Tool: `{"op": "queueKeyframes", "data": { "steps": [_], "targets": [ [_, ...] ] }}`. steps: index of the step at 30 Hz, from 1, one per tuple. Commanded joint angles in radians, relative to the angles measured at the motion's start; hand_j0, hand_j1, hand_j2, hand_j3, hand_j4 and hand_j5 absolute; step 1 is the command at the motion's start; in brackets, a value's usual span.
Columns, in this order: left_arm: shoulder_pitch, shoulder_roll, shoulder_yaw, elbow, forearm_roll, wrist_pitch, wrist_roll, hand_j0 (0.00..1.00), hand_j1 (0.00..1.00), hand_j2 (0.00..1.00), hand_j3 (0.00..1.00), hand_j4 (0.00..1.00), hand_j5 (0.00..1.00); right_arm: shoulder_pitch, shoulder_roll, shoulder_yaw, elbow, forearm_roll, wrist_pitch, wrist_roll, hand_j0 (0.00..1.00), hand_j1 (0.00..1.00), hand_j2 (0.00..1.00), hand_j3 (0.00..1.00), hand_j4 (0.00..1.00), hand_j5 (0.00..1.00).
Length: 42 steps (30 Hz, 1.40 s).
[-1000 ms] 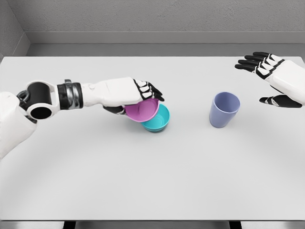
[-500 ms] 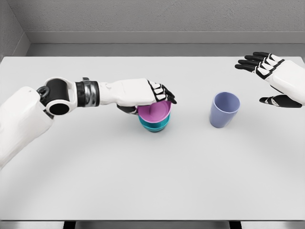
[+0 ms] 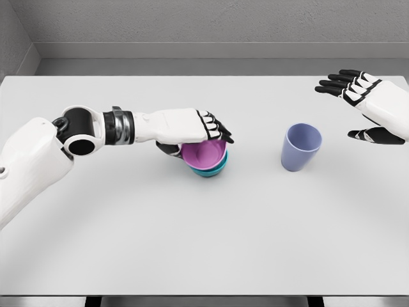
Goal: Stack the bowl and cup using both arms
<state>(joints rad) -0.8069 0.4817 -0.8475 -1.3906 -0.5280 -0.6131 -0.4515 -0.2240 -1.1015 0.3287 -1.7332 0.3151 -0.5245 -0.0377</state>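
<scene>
Left hand lay over the far rim of the pink bowl, fingers curled across the top edge, thumb tucked below on the left side: a grasp on the bowl. The pink bowl sat nested inside the teal bowl, only a crescent of teal visible beneath it on the lower right. The pink bowl was tipped slightly, its opening tilted toward the camera. Whether it was fully seated in the teal one could not be told.

The left forearm ran back leftward from the wrist, through a dark banded cuff to the black elbow joint, and the white upper arm left the picture at the lower left.

To the right of the stacked bowls, well apart, stood the lavender cup, upright with its mouth open, nothing touching it.

Right hand hovered above the far right of the table, beyond and to the right of the cup and clear of it. Its fingers were extended and spread, thumb held lower, nothing in it.

Table surface was plain pale grey, with a grey wall behind it.
</scene>
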Motion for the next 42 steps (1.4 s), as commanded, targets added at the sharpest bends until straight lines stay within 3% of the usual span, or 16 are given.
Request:
{"op": "queueKeyframes", "data": {
  "steps": [1, 13, 19, 23, 25, 27, 29, 35, 36, 38, 42],
  "targets": [
    [0.0, 0.0, -0.001, 0.001, 0.005, 0.002, 0.001, 1.0, 1.0, 1.0, 1.0, 1.0, 1.0, 0.0, -0.001, 0.0, 0.0, -0.007, 0.0, -0.001, 1.0, 1.0, 1.0, 1.0, 1.0, 1.0],
    [-0.015, 0.017, -0.001, 0.002, -0.017, 0.002, 0.001, 1.0, 1.0, 1.0, 1.0, 1.0, 1.0, 0.0, -0.001, 0.0, 0.0, -0.005, 0.0, -0.001, 1.0, 1.0, 1.0, 1.0, 1.0, 1.0],
    [-0.009, 0.149, 0.005, -0.005, 0.0, 0.002, 0.007, 1.0, 1.0, 1.0, 1.0, 1.0, 1.0, 0.0, -0.001, 0.0, 0.0, -0.005, 0.0, -0.001, 1.0, 1.0, 1.0, 1.0, 1.0, 1.0],
    [0.012, 0.302, 0.07, 0.018, 0.131, 0.002, 0.013, 1.0, 1.0, 1.0, 1.0, 1.0, 1.0, 0.0, -0.001, 0.0, 0.0, -0.005, 0.0, -0.001, 1.0, 1.0, 1.0, 1.0, 1.0, 1.0],
    [0.051, 0.336, 0.119, 0.074, 0.187, 0.002, 0.014, 1.0, 1.0, 1.0, 1.0, 1.0, 1.0, 0.0, -0.001, 0.0, 0.0, -0.005, 0.0, -0.001, 1.0, 1.0, 1.0, 1.0, 1.0, 1.0],
    [0.064, 0.35, 0.123, 0.137, 0.227, 0.002, 0.027, 1.0, 1.0, 1.0, 1.0, 1.0, 1.0, 0.002, -0.003, -0.002, 0.0, -0.005, 0.0, -0.001, 1.0, 1.0, 1.0, 1.0, 1.0, 1.0],
    [0.066, 0.353, 0.126, 0.196, 0.238, 0.002, 0.036, 1.0, 1.0, 1.0, 1.0, 1.0, 1.0, 0.002, -0.003, -0.002, -0.003, -0.005, 0.0, -0.001, 1.0, 1.0, 1.0, 1.0, 1.0, 1.0],
    [0.117, 0.394, 0.169, 0.205, 0.264, 0.002, 0.036, 1.0, 1.0, 1.0, 1.0, 1.0, 1.0, -0.002, -0.001, -0.02, -0.012, -0.004, 0.009, 0.002, 1.0, 1.0, 1.0, 1.0, 1.0, 1.0],
    [0.117, 0.393, 0.169, 0.205, 0.264, 0.002, 0.036, 1.0, 1.0, 1.0, 1.0, 1.0, 1.0, -0.005, -0.001, -0.022, -0.009, -0.004, 0.015, 0.038, 1.0, 1.0, 1.0, 1.0, 1.0, 1.0],
    [0.118, 0.394, 0.169, 0.205, 0.266, 0.002, 0.036, 1.0, 1.0, 1.0, 1.0, 1.0, 1.0, -0.02, 0.0, -0.033, -0.009, -0.002, 0.057, 0.252, 1.0, 1.0, 1.0, 1.0, 1.0, 1.0],
    [0.118, 0.397, 0.169, 0.206, 0.263, 0.002, 0.034, 1.0, 1.0, 1.0, 1.0, 1.0, 1.0, -0.163, 0.063, -0.025, 0.043, 0.005, 0.08, 0.536, 1.0, 1.0, 1.0, 1.0, 1.0, 1.0]
  ]
}}
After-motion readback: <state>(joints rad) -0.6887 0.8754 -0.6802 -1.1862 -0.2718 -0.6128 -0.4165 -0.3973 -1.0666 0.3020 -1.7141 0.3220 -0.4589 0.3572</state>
